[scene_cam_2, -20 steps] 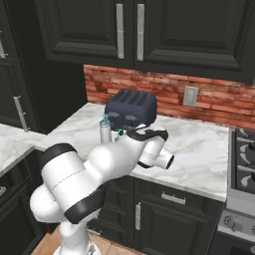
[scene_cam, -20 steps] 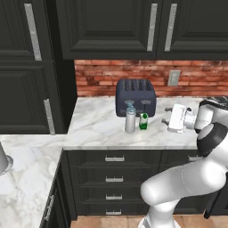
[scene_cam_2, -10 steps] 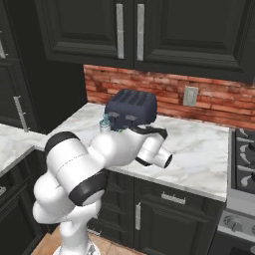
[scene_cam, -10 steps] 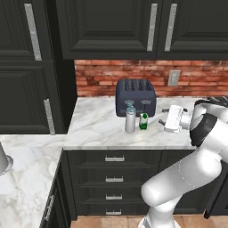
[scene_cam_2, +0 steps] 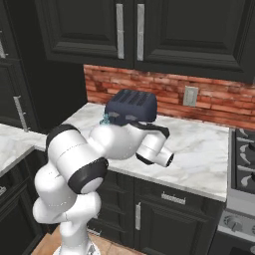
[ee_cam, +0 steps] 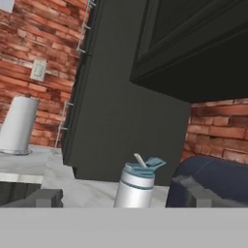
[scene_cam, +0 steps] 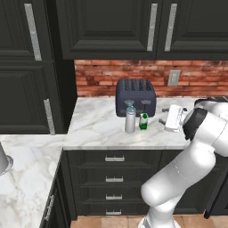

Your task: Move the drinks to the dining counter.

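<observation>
Two of the drinks stand on the marble worktop (scene_cam: 95, 127) in front of the dark toaster (scene_cam: 136, 97): a tall grey metal bottle (scene_cam: 130, 119) with a light-blue cap and a short green-and-white carton (scene_cam: 143, 121). My gripper (scene_cam: 164, 116) hovers just right of the carton, open and holding nothing. In the hand view the grey bottle (ee_cam: 137, 186) stands ahead between the two fingertips (ee_cam: 44, 197), apart from them, with the toaster (ee_cam: 215, 178) to its right. In the right base view my arm hides most of the bottle; its blue cap (scene_cam_2: 105, 121) peeks out. The dining counter is out of view.
A grey paper-towel roll (ee_cam: 18, 124) stands far left on another counter. Dark upper cabinets hang above the worktop, with a brick wall and an outlet (scene_cam: 174, 78) behind. A stove (scene_cam_2: 244, 149) borders the worktop on the right. Dark drawers sit below.
The hand has crept left toward the carton and bottle, and the elbow has swung across the right base view. The drinks have not moved and the jaws have stayed open.
</observation>
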### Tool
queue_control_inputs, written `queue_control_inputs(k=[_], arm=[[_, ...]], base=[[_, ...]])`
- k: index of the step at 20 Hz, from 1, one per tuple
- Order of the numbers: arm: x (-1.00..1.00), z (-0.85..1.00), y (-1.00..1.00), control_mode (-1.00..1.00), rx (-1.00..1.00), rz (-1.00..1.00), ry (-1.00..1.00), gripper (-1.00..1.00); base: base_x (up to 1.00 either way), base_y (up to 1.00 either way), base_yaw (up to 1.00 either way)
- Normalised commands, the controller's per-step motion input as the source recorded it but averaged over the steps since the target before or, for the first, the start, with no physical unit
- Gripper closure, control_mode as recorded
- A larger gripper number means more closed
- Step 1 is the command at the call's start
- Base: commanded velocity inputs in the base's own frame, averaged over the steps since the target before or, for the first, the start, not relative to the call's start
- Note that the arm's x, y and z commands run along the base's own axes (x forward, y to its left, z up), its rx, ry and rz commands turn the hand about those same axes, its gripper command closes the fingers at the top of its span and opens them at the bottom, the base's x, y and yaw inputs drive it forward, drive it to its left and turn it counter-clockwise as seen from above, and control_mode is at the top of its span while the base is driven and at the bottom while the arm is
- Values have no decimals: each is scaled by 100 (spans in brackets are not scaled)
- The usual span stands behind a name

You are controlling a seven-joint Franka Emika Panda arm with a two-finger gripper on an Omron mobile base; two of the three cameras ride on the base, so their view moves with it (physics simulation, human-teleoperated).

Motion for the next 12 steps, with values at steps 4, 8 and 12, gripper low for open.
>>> queue_control_inputs(k=[4,8,12], arm=[[0,-2,0,-100,0,0,6,-100],[0,-6,0,-100,0,0,15,-100],[0,-4,0,-100,0,0,14,-100]], base=[[0,0,0],[0,0,0],[0,0,0]])
